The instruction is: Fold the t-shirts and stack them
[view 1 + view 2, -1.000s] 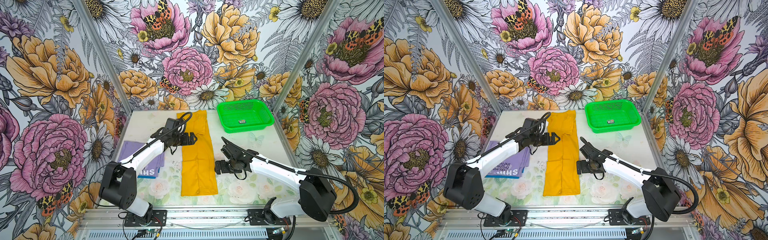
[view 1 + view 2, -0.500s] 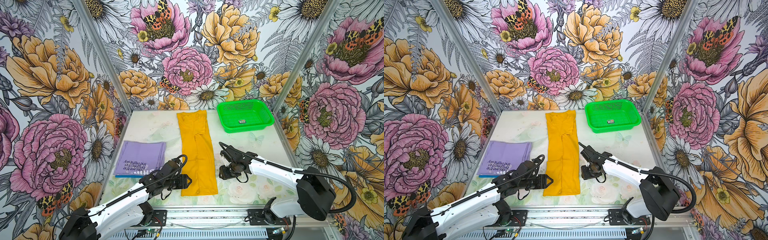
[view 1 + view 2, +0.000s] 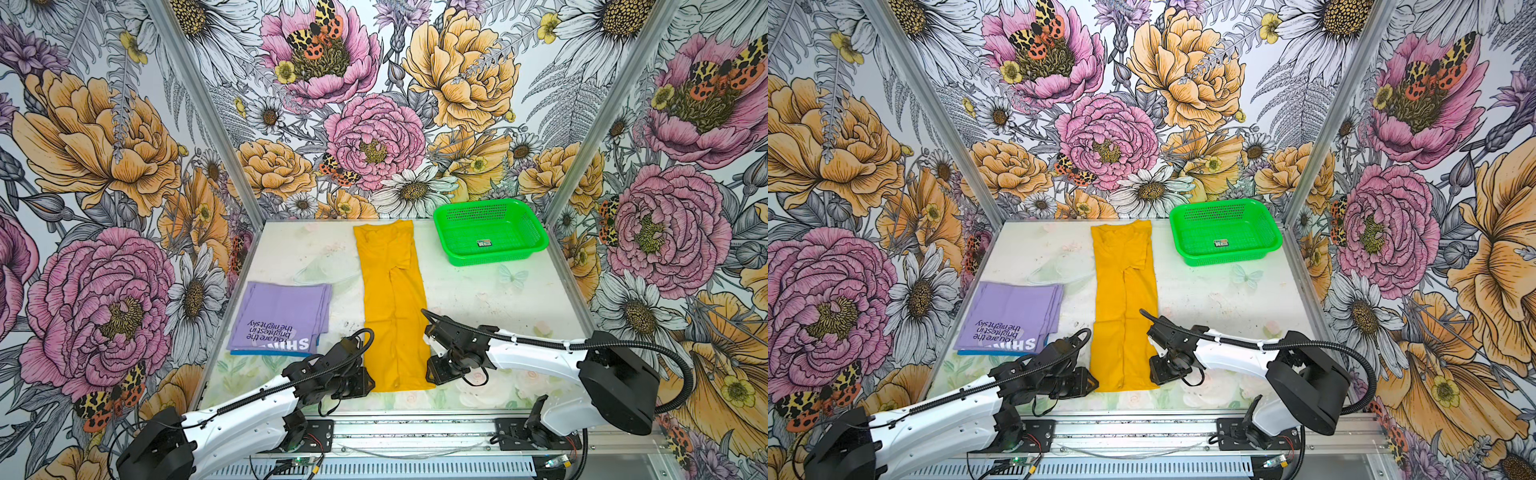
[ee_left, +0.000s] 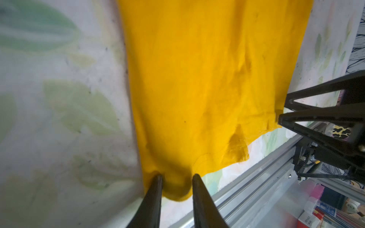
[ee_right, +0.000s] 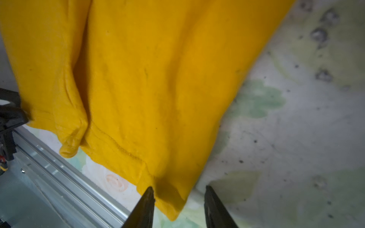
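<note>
A mustard-yellow t-shirt (image 3: 390,299) (image 3: 1125,299) lies as a long narrow strip down the middle of the table. My left gripper (image 3: 370,384) (image 3: 1094,384) (image 4: 176,177) sits at its near left corner, fingers pressed against both sides of the bunched cloth. At the near right corner, my right gripper (image 3: 430,374) (image 3: 1154,374) (image 5: 178,189) stands astride the hem. One finger touches the cloth; bare table shows before the other. A folded lavender t-shirt (image 3: 282,316) (image 3: 1013,311) with dark text lies to the left. A blue t-shirt's edge (image 3: 270,353) peeks from under it.
A green mesh basket (image 3: 494,257) (image 3: 1225,257) stands at the back right near the wall. The aluminium front rail (image 3: 415,428) runs just below the shirt's near hem. Floral walls enclose the table on three sides.
My left arm swung from the shirt's far part to its near left corner and closed on the cloth. My right gripper moved nearer to the right corner and narrowed its jaws.
</note>
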Controlling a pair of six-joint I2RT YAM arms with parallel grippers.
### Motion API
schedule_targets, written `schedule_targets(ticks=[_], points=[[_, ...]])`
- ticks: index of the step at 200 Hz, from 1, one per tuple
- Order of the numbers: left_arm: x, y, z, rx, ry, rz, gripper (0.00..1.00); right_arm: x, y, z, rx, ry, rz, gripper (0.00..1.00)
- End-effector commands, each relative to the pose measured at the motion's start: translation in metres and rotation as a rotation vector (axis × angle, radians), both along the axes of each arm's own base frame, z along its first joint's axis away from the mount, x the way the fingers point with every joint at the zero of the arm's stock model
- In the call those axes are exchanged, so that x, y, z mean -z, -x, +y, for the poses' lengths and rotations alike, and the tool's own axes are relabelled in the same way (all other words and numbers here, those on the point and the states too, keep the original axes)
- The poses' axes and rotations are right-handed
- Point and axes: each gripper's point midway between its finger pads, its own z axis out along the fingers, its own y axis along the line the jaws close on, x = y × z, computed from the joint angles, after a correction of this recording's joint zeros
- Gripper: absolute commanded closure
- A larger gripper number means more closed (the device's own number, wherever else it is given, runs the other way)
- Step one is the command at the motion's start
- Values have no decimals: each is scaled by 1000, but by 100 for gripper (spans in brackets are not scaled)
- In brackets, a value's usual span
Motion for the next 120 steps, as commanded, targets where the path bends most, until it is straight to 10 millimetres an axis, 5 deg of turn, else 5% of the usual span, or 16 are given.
schedule_targets(ticks=[1,29,53,120], points=[[5,9,1,-17,3,22,77,13,13,-4,12,2,45,57],[1,18,-7,19,14,27,96,14,20,-5,2,-7,62,66],[0,24,-12,35,10,31,100,17,24,-11,4,2,71,100],[4,38,-12,41,1,61,100,21,20,-55,177,40,39,100]])
